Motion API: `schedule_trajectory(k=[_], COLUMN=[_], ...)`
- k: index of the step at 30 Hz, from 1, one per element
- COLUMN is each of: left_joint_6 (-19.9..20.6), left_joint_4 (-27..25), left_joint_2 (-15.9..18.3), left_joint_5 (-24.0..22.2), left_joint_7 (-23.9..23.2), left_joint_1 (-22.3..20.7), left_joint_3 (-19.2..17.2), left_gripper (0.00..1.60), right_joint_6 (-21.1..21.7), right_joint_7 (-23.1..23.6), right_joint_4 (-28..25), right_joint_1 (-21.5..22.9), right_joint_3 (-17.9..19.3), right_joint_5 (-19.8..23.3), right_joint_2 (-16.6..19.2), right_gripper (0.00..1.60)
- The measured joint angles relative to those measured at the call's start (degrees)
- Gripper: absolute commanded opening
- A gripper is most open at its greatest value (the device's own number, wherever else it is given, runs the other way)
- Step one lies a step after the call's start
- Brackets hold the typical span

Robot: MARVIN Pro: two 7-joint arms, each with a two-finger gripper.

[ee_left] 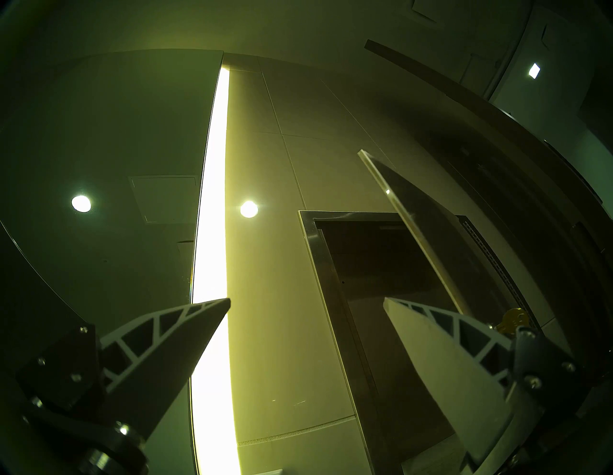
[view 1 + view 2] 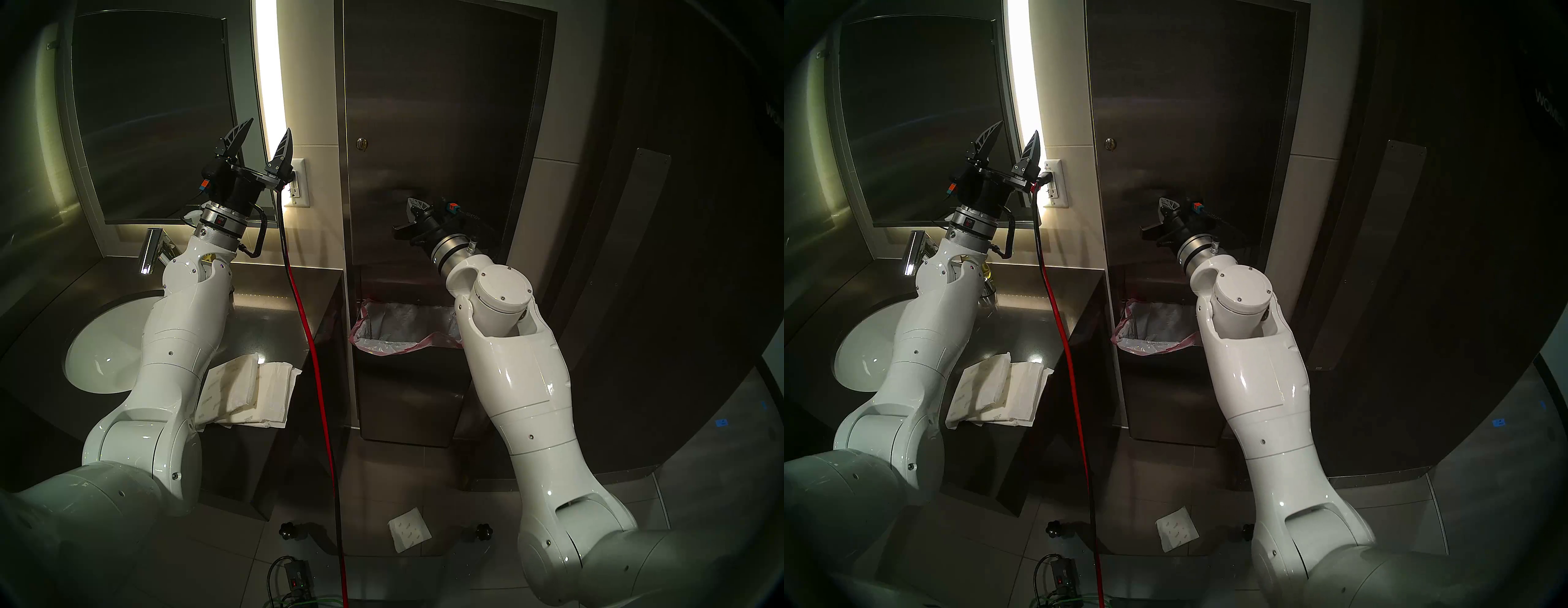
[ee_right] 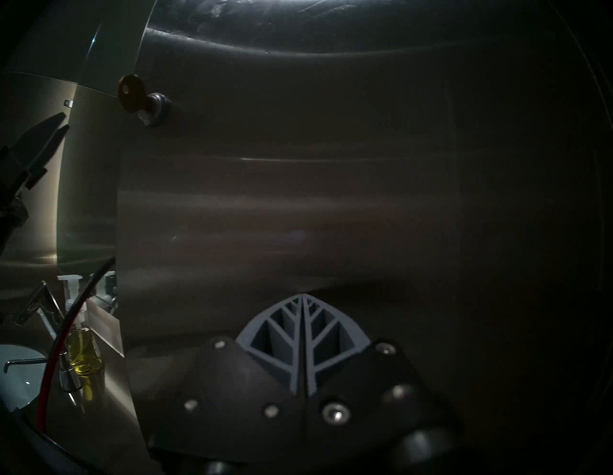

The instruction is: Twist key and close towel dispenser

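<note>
I see a dim washroom with a steel towel dispenser (image 2: 441, 148) in the wall. My right gripper (image 3: 302, 298) has its fingers pressed together, empty, at the door face. The key (image 3: 131, 94) sits in the lock above and left of it. My left gripper (image 2: 267, 142) is spread wide, holding nothing, beside the mirror (image 2: 148, 110).

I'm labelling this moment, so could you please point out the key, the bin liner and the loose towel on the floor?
key (image 3: 130, 93), right wrist view, on its rounded brass head.
bin liner (image 2: 384, 349), left head view, on its pink front edge.
loose towel (image 2: 409, 529), left head view, on its centre.
</note>
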Motion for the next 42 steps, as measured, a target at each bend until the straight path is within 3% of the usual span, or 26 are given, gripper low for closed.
schedule_trajectory(k=[15,33,42], left_joint_6=[0.0,0.0,0.0], left_joint_4=[0.0,0.0,0.0], left_joint_2=[0.0,0.0,0.0], left_joint_5=[0.0,0.0,0.0], left_joint_7=[0.0,-0.1,-0.1], left_joint_1=[0.1,0.4,0.4], left_joint_3=[0.0,0.0,-0.1], left_gripper=[1.6,1.6,1.6], right_joint_6=[1.8,4.9,6.6], right_joint_7=[-3.4,-6.4,-5.7], right_joint_4=[10.7,17.9,19.7], right_joint_1=[9.1,17.6,19.6], right_joint_3=[1.8,5.1,5.6], right_joint_5=[-3.7,-5.9,-6.0], right_joint_2=[-3.9,-5.1,-5.0], right_gripper=[0.0,0.0,0.0])
